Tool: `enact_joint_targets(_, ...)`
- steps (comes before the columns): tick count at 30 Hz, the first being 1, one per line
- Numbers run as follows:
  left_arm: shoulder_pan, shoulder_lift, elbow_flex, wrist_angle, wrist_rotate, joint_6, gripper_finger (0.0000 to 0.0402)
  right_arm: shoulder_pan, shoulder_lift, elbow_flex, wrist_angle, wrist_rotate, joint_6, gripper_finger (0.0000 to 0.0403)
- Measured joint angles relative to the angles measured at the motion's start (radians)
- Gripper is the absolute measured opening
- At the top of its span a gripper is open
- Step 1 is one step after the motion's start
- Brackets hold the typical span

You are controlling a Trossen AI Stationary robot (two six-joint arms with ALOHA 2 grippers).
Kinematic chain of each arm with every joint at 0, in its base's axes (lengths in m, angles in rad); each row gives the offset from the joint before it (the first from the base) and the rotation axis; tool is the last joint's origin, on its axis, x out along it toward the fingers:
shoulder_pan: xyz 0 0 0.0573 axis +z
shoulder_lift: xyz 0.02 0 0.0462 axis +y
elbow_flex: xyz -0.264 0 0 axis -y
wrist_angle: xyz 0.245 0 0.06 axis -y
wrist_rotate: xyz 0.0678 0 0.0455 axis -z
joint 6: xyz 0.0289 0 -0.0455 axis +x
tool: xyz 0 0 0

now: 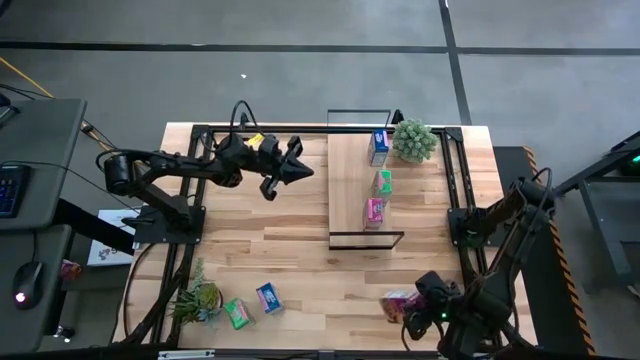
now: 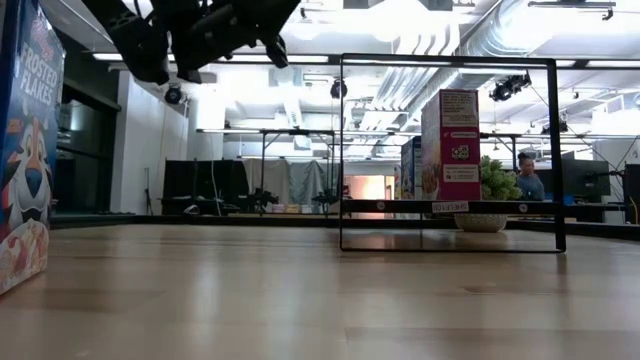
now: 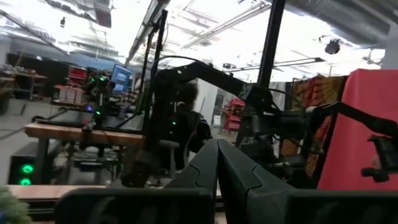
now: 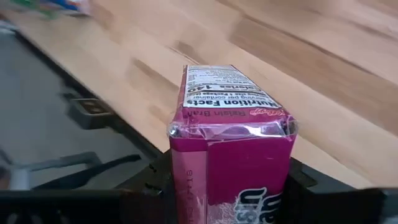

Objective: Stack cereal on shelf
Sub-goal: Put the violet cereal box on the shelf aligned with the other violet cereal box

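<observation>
Three cereal boxes stand in a row on the shelf [image 1: 350, 185]: blue [image 1: 378, 147], green [image 1: 382, 182] and pink [image 1: 375, 212]; the pink one [image 2: 450, 145] also shows in the low view. A green box [image 1: 237, 313] and a blue box [image 1: 268, 297] lie on the table near the near-left corner; the blue one [image 2: 20, 150] fills the low view's left edge. My right gripper [image 1: 418, 312] is shut on the second pink box [image 1: 398, 302] near the table's near-right corner. My left gripper [image 1: 297, 168] hangs shut and empty above the table, left of the shelf. My right gripper [image 4: 227, 183] pinches the pink box between its two fingers, one dark finger [image 4: 155, 180] on each of two opposite sides. The hold is at the box's end nearest the wrist [image 4: 186, 186]. The fingers come from the table's right. The box is held clear of the table.
A spiky potted plant [image 1: 413, 140] stands at the shelf's far end, another [image 1: 198, 300] at the near-left corner by the two loose boxes. Black frame rails run along the table's left and right sides. Bare wood lies between the shelf and the near edge.
</observation>
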Motion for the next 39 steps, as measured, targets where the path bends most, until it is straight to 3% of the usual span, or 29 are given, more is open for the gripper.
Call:
enact_joint_targets(7, -0.012, 0.000, 0.000, -0.004, -0.001, -0.017, 0.0000, 0.000, -0.023, 0.000, 0.080, 0.096, -0.158, 0.0156)
enact_joint_targets(15, -0.020, 0.000, 0.000, 0.001, -0.005, -0.016, 0.0000, -0.013, -0.069, 0.000, 0.157, 0.277, -0.405, 0.0156)
enact_joint_targets(20, -0.018, 0.000, 0.000, 0.034, -0.029, 0.007, 0.0000, -0.062, -0.107, 0.000, 0.227, 0.355, -0.655, 0.0156)
enact_joint_targets(26, -0.018, 0.000, 0.000, 0.023, -0.157, 0.092, 0.0000, -0.170, -0.187, 0.000, 0.329, 0.404, -1.033, 0.0156)
enact_joint_targets(30, -0.018, 0.001, 0.000, 0.013, -0.242, 0.132, 0.0000, -0.282, -0.250, 0.000, 0.337, 0.406, -1.222, 0.0156)
enact_joint_targets(34, -0.016, 0.001, 0.000, 0.014, -0.249, 0.179, 0.0000, -0.434, -0.311, 0.000, 0.315, 0.393, -1.305, 0.0156)
enact_joint_targets(36, -0.006, -0.012, -0.001, 0.003, -0.244, 0.185, 0.0000, -0.529, -0.330, 0.000, 0.310, 0.342, -1.310, 0.0156)
enact_joint_targets(39, 0.014, -0.048, -0.001, -0.038, -0.241, 0.187, 0.0000, -0.680, -0.337, 0.002, 0.315, 0.182, -1.342, 0.0156)
